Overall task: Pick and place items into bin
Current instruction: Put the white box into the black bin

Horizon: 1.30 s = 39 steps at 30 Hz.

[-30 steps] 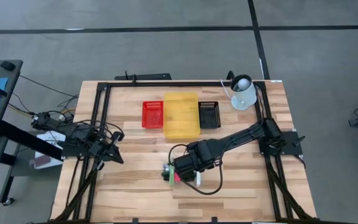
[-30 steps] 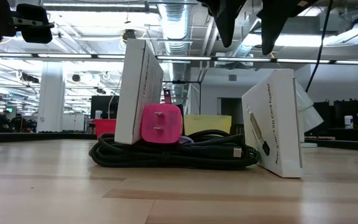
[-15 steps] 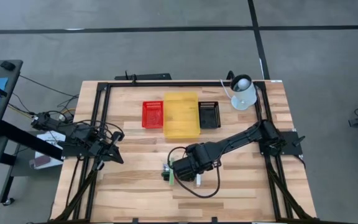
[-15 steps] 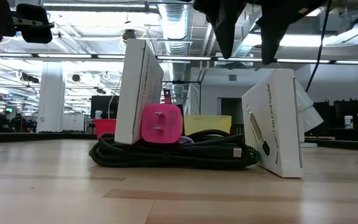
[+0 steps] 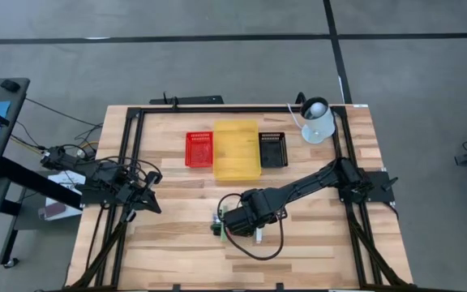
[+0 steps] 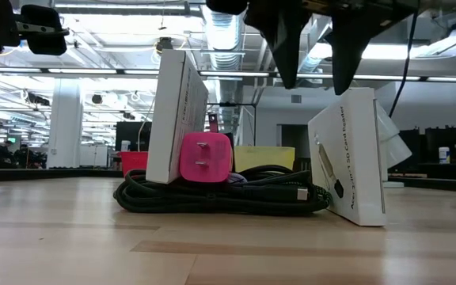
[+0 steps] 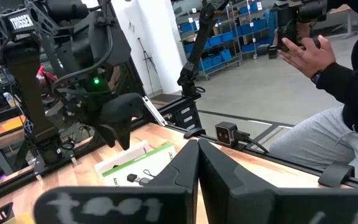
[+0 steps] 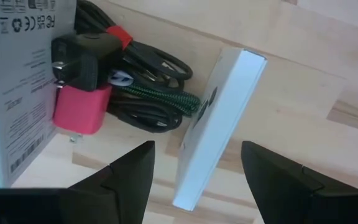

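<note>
The items lie in one pile near the table's middle. A white box [image 8: 219, 124] stands on its edge, tilted, next to coiled black cords [image 8: 148, 93]. A pink plug [image 8: 82, 109] lies on the cords, and a green-and-white box [image 8: 17, 81] stands beyond it. In the low view the tilted box [image 6: 355, 158], plug [image 6: 206, 158], cords [image 6: 220, 194] and other box [image 6: 176, 119] show side on. My right gripper [image 8: 204, 171] is open above the pile [image 5: 227, 225], its fingers [image 6: 279, 39] either side of the tilted box's top, apart from it. My left gripper [image 7: 196, 174] is shut and empty at the table's left [image 5: 148, 199].
A red bin [image 5: 199, 149], a yellow bin [image 5: 237, 150] and a black bin [image 5: 272, 149] stand in a row at the far middle. A white jug-like lamp [image 5: 316, 120] stands at the far right. A person [image 7: 328, 74] sits beyond the table.
My right gripper has come down a little over the pile. The items have kept still.
</note>
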{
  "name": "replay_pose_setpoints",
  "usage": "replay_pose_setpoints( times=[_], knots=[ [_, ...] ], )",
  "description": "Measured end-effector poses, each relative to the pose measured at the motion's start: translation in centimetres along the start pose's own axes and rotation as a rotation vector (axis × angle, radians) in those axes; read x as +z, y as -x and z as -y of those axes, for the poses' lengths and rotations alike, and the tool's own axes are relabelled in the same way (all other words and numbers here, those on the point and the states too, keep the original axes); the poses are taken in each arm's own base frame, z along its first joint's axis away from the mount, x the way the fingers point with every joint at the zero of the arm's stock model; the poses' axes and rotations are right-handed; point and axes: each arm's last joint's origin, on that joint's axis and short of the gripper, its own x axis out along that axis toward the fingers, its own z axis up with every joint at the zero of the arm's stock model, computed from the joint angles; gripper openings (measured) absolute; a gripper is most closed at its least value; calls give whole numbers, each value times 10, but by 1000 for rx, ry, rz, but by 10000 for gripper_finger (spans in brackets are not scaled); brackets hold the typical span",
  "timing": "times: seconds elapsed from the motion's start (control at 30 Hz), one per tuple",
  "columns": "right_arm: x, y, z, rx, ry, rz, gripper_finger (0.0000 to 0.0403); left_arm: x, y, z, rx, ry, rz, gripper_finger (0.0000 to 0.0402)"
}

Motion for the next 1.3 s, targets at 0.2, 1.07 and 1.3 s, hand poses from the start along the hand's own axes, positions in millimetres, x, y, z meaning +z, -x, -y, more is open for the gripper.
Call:
replay_pose_setpoints(
  times=[0.2,1.07,1.3],
  knots=[
    [0,0,1,-14,1,15,235,0,0,0,0,0,0,0],
    [2,-15,-2,-58,2,43,235,0,0,0,0,0,0,0],
    [1,-21,-3,-77,9,42,235,0,0,0,0,0,1,0]
  ],
)
